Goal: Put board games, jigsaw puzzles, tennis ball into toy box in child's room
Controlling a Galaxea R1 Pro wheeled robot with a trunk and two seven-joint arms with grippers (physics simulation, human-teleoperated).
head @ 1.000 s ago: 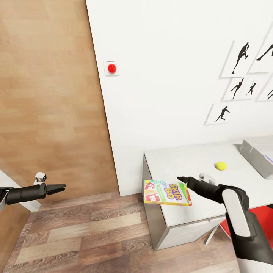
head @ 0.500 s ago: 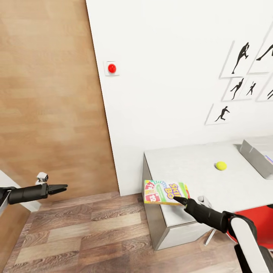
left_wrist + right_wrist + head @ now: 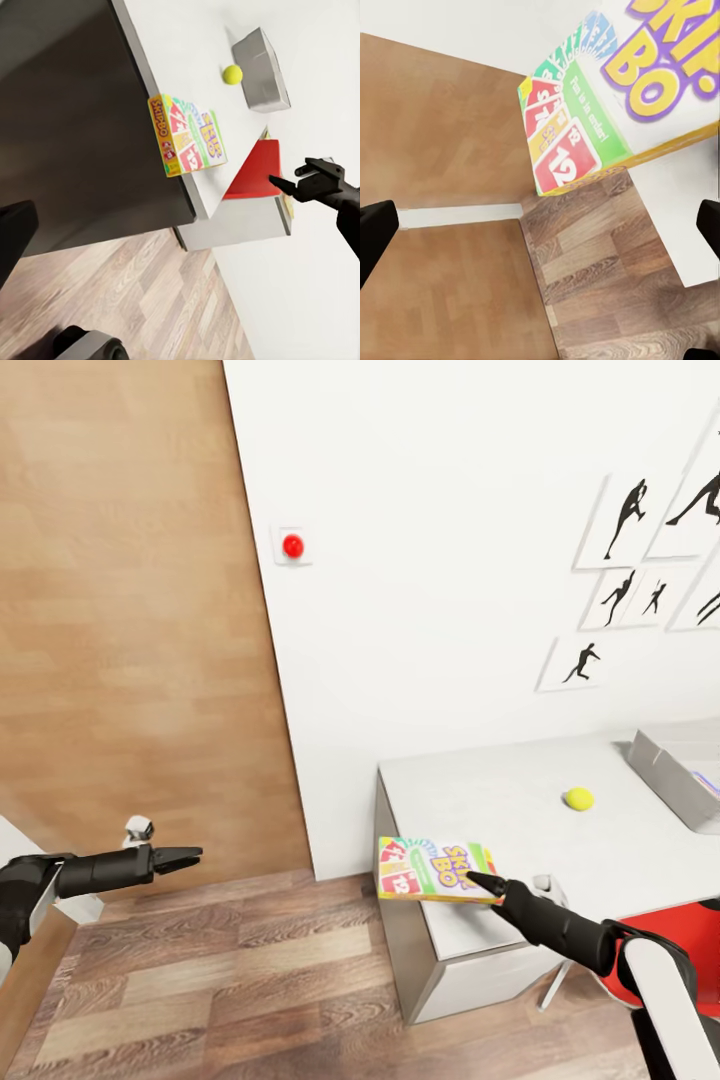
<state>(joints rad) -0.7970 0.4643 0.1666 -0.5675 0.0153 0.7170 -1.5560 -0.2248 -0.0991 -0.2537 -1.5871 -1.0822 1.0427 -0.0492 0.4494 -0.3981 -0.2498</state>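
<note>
Versus 1 s ago: the whole head view has shifted slightly, so the camera has moved. The right gripper (image 3: 482, 880), then above the table (image 3: 520, 810) beside the box's far end, is now lower, at the box's near right corner. The left gripper (image 3: 190, 854) sits a little higher and further right in the view than before. The box, ball and bin keep their places on the table.

Right arm: reaches forward and left from the lower right of the head view, fingers pointing at the box's near edge. In the right wrist view the two fingertips (image 3: 375, 229) stand wide apart with nothing between them, and the box (image 3: 622, 97) lies ahead of them; the jaws are spread, not gripping. Contact with the box cannot be told.

Left arm: held out over the floor (image 3: 230, 970), well apart from the table, fingers spread wide apart and pointing right; nothing held.

Skip-Bo box (image 3: 435, 868): flat on the table's front left corner, overhanging the edge. Ball (image 3: 578, 798): on the table top, between box and bin (image 3: 670, 775).
</note>
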